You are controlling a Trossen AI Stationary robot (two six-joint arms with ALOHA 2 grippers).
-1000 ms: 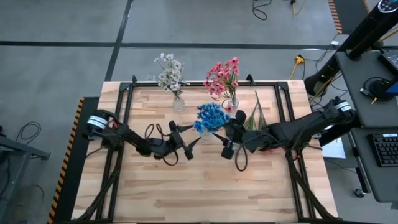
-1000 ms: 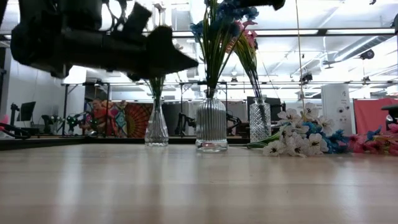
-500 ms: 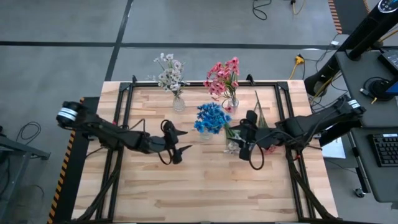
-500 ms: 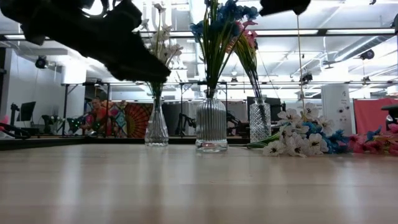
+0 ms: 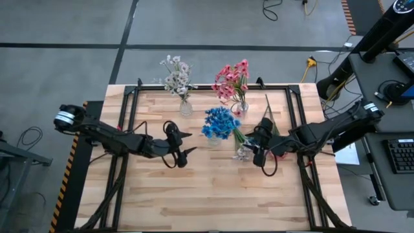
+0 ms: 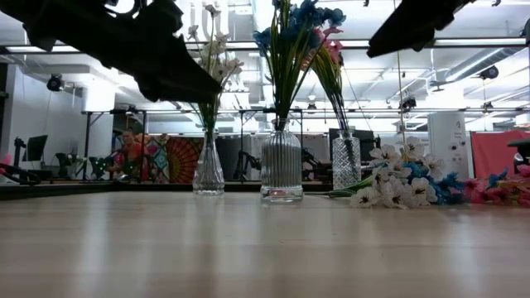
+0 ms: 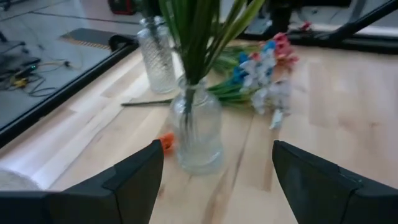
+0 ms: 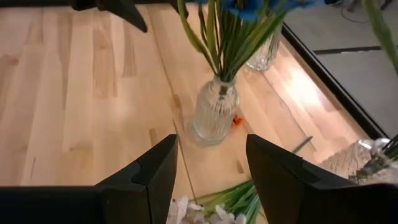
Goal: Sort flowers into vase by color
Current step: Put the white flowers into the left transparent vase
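Item 1, table point(image 5: 213, 194): 3 glass vases are set along the far half. The vase of white flowers point(image 5: 176, 81) stands at the far left, the vase of pink flowers point(image 5: 234, 80) at the far right, and the vase of blue flowers point(image 5: 220, 123) nearer the middle, between the 2 arms.

Item 2, loose flowers point(image 6: 397, 186): a mixed heap of white, blue and pink sprays is laid flat on the wood beside the blue vase, on the right arm's side, with stems pointing toward the far edge.

Item 3, left gripper point(image 5: 182, 144): held above the table just left of the blue vase, jaws spread wide, nothing held.

Item 4, right gripper point(image 5: 255, 144): held above the loose heap, jaws parted, nothing gripped.

Item 5, progress: judged partly done, since sprays are left unsorted.

Item 6, hazards: the heap is tangled, so 2 or more sprays of differing colour could be lifted together and a wrong blossom placed. The blue vase stands close to both grippers and could be knocked over by a careless descent. Thin stems could slip from a loose pinch.
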